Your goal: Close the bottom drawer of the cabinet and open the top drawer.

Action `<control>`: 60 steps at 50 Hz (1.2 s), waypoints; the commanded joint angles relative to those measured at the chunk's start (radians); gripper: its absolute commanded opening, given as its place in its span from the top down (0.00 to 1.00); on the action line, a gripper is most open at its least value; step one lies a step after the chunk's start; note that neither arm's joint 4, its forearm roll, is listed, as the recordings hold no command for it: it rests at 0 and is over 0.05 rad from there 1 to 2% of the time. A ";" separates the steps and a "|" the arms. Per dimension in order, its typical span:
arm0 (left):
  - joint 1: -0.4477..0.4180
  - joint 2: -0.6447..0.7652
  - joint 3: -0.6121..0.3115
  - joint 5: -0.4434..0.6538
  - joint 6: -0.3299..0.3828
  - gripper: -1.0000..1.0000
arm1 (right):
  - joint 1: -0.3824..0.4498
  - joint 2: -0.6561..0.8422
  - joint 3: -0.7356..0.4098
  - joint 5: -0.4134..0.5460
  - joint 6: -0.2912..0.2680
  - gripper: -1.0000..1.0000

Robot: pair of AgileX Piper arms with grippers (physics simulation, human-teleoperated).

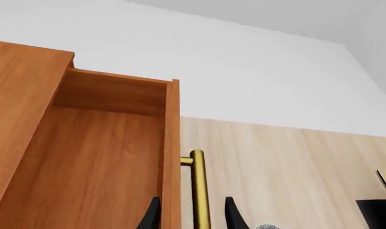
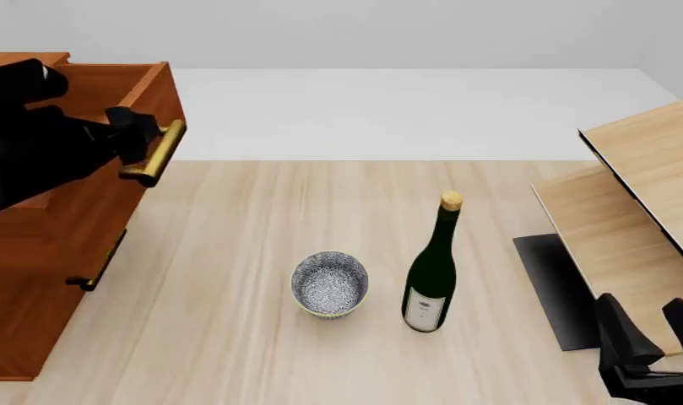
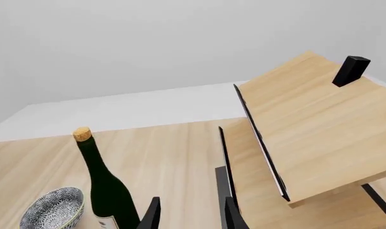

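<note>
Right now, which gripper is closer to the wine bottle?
The right gripper. It hangs near the table's front right corner, a short way right of the wine bottle. The left gripper is far off to the left, at the top drawer's handle.

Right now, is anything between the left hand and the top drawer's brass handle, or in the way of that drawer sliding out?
Nothing visible. The left hand already straddles the brass bar handle of the reddish-brown wooden top drawer, which stands partly open. The patterned bowl and dark green wine bottle stand well clear.
</note>
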 commanded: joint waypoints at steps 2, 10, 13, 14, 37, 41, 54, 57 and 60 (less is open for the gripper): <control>-0.035 0.160 0.093 -0.012 0.061 0.00 | -0.003 0.011 -0.001 -0.010 0.001 0.00; -0.043 0.167 0.090 -0.013 0.057 0.00 | -0.002 0.015 -0.001 -0.014 0.001 0.00; -0.045 0.170 0.086 -0.012 0.056 0.00 | -0.002 0.014 -0.001 -0.014 0.001 0.00; -0.047 0.172 0.085 -0.012 0.055 0.00 | -0.003 0.014 0.000 -0.013 0.001 0.00; -0.087 0.216 0.081 -0.041 0.029 0.00 | -0.012 0.019 0.001 -0.019 0.010 0.00; -0.093 0.218 0.082 -0.045 0.026 0.00 | -0.012 0.018 0.000 -0.017 0.011 0.00; -0.112 0.223 0.082 -0.054 0.013 0.00 | -0.013 0.015 0.000 -0.015 0.011 0.00; -0.114 0.225 0.081 -0.055 0.011 0.00 | -0.014 0.016 0.000 -0.015 0.012 0.00; -0.120 0.227 0.082 -0.058 0.008 0.00 | -0.014 0.017 0.000 -0.016 0.012 0.00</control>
